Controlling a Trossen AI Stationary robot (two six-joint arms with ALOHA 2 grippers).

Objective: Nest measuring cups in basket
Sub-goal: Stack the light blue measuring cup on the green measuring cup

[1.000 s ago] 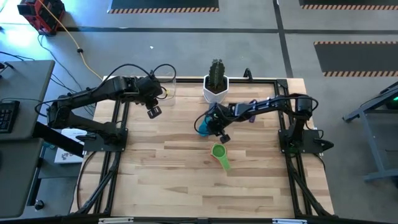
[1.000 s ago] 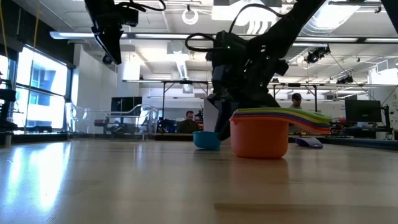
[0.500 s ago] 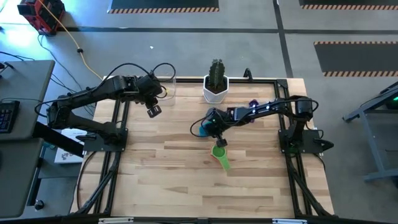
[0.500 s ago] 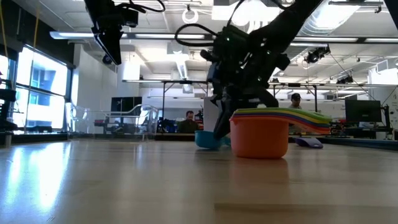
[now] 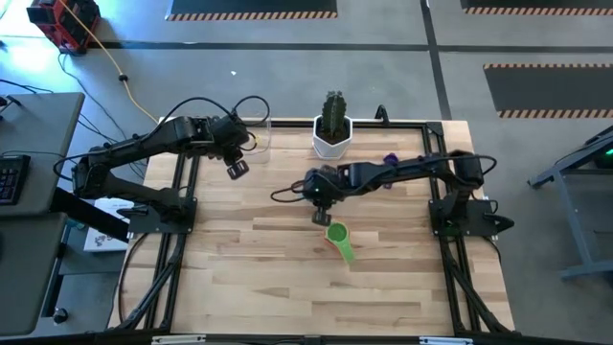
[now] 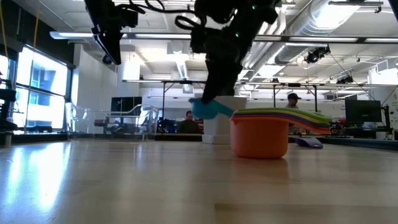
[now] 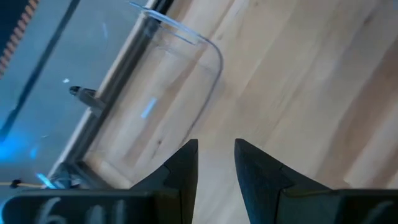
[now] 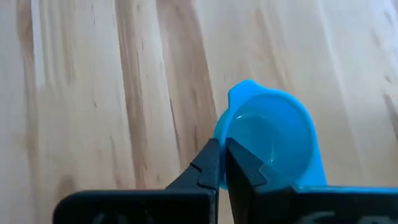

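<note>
My right gripper [image 8: 221, 163] hangs over the table's middle, shut on the light blue measuring cup [image 8: 273, 138], which floats above the wood beside the stack [image 6: 208, 109]. That stack of nested cups [image 6: 259, 134] stands on its orange bottom cup; from above its green top cup [image 5: 337, 235] shows. A purple cup [image 5: 390, 158] lies on the table near the right arm. The clear basket [image 7: 180, 59] sits at the far left edge [image 5: 259, 134]. My left gripper [image 7: 216, 163] hovers open just short of it. My right gripper pinches the light blue cup's wall at the rim [image 8: 225, 132], one finger inside the bowl and one outside. The fingers come from above, pointing down. The cup is lifted clear of the table, its mouth facing up and tilted a little [image 6: 211, 111].
A white pot with a cactus [image 5: 332, 132] stands at the far edge between the basket and the right arm. Bare wood spreads across the table's near half [image 5: 287, 278]. People sit in the room beyond the table.
My right gripper has moved toward the table's left and risen, taking the light blue cup with it. The cup stood on the table beside the stack a second ago; now it hangs clear at about the stack's rim height.
</note>
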